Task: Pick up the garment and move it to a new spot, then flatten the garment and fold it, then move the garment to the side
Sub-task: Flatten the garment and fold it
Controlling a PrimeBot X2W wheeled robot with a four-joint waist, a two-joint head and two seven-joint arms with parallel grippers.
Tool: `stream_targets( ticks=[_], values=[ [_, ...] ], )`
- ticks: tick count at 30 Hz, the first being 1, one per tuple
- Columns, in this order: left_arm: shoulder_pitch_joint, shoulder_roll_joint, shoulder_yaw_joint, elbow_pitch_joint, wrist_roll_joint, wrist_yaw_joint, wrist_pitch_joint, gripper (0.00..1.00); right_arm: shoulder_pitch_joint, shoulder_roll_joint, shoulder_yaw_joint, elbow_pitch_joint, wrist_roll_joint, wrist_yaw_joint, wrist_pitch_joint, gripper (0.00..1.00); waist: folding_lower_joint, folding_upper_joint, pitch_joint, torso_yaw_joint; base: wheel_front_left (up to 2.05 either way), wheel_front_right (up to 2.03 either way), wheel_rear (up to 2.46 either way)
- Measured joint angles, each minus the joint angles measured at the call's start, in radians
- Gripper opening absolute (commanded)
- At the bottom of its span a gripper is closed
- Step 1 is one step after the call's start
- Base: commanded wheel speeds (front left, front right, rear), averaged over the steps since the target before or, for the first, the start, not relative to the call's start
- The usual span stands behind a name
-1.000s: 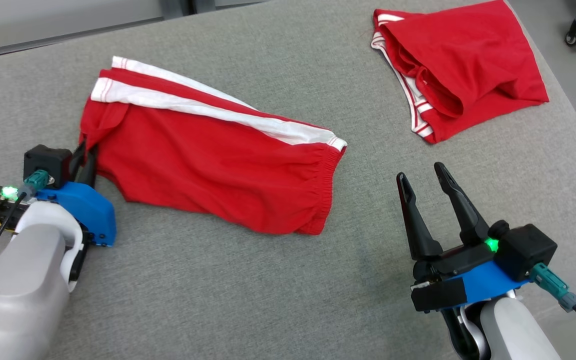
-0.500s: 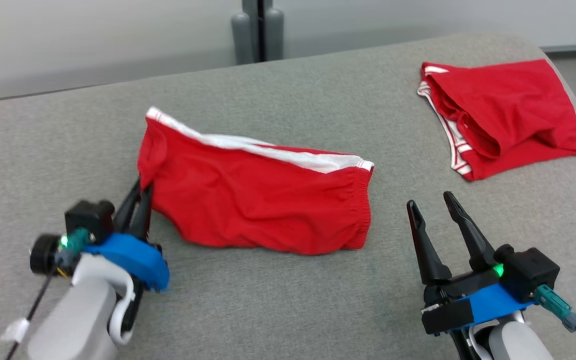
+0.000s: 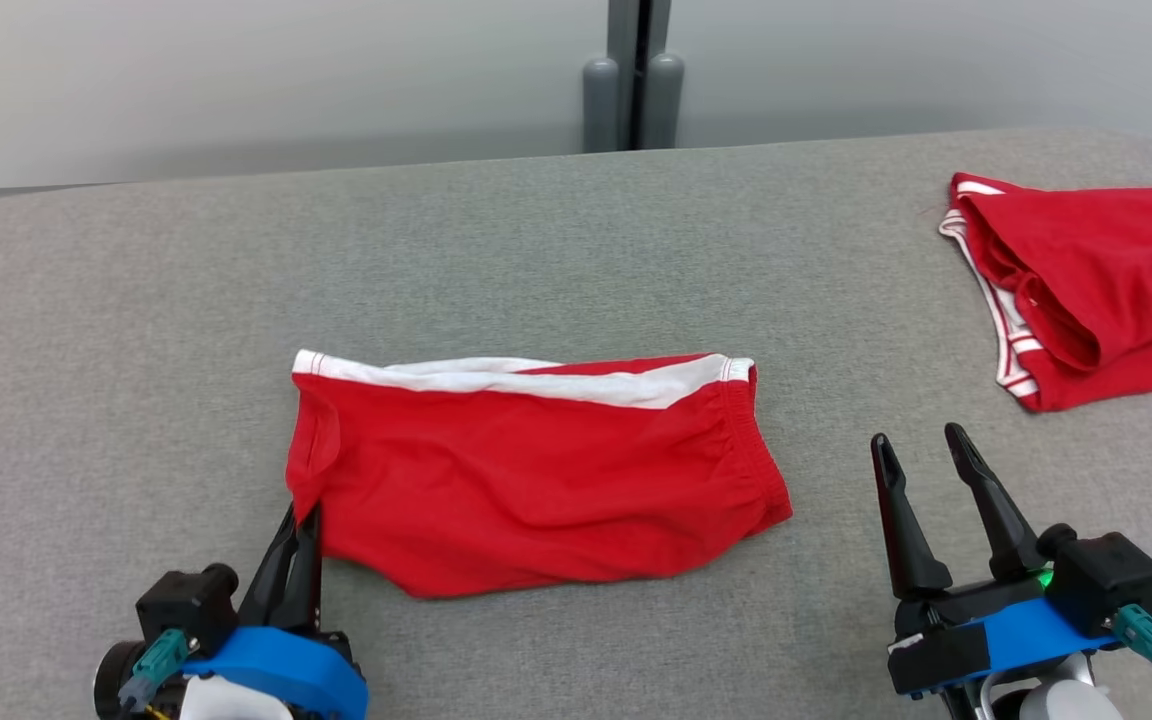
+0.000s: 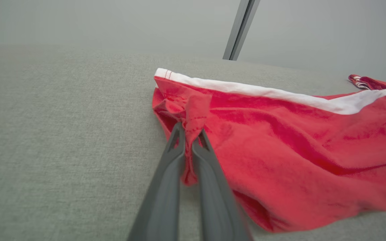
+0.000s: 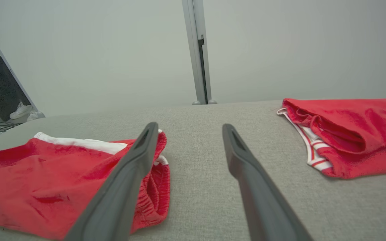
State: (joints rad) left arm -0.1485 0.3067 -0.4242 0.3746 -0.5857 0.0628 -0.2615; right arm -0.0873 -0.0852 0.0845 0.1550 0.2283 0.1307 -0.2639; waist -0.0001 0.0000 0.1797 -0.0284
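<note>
red shorts (image 3: pixel 536 490) pulled flatter | left fingers (image 4: pixel 174 152) pinch crumpled hem corner

Garment (image 3: pixel 536 490): red, with a white band along its far edge.
Second garment (image 3: pixel 1116 280): red, with red-and-white striped trim.
Bench (image 3: pixel 536 250): flecked grey fabric.
Left tool (image 3: pixel 304 512): dark grey fingers, blue mount, black block, teal plug.
Right tool (image 3: pixel 916 437): dark grey fingers, blue mount, black block, teal plug, green light.
Wall (image 3: pixel 236 80): pale grey.
Post (image 3: pixel 601 100): mid grey.
</note>
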Motion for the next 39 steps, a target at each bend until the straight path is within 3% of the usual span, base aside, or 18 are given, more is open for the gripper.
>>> stream_targets(
  ticks=[2, 4, 5, 15, 23, 30, 39],
  values=[
    [0.025, -0.006, 0.016, -0.009, 0.006, 0.001, 0.0, 0.0, 0.005, 0.0, -0.008, 0.003, 0.0, 0.0, 0.0, 1.0, 0.0, 0.0, -0.002, 0.013, 0.0, 0.0, 0.0],
    [0.044, -0.014, 0.024, -0.004, 0.014, -0.002, 0.0, 0.78, 0.009, 0.0, -0.011, 0.013, 0.0, 0.0, 0.0, 1.0, 0.0, 0.0, -0.005, 0.023, 0.0, 0.0, 0.0],
    [0.049, -0.019, 0.03, -0.001, 0.022, -0.003, 0.0, 1.0, 0.009, 0.001, -0.008, 0.018, 0.0, 0.0, 0.0, 1.0, 0.0, 0.0, -0.008, 0.025, 0.0, 0.0, 0.0],
    [0.096, -0.088, 0.187, -0.126, 0.201, 0.007, 0.0, 1.0, 0.007, -0.002, -0.019, 0.039, 0.001, 0.0, 0.0, 1.0, 0.0, 0.0, -0.053, 0.025, 0.0, 0.0, 0.0],
    [0.154, -0.16, 0.342, -0.263, 0.344, -0.035, 0.0, 1.0, 0.014, 0.0, -0.028, 0.042, -0.001, 0.0, 0.0, 1.0, 0.0, 0.0, -0.102, 0.03, 0.0, 0.0, 0.0],
    [0.25, -0.192, 0.404, -0.328, 0.484, -0.045, 0.0, 1.0, 0.068, 0.011, -0.054, 0.04, -0.012, 0.0, 0.0, 1.0, -0.0001, -0.0001, -0.164, 0.036, 0.0, 0.0, 0.0],
    [0.316, -0.219, 0.432, -0.314, 0.512, -0.063, 0.0, 1.0, 0.128, 0.021, -0.077, 0.043, -0.029, 0.0, 0.0, 1.0, 0.0, -0.0001, -0.192, 0.037, 0.0, 0.0, 0.0]
  ],
)
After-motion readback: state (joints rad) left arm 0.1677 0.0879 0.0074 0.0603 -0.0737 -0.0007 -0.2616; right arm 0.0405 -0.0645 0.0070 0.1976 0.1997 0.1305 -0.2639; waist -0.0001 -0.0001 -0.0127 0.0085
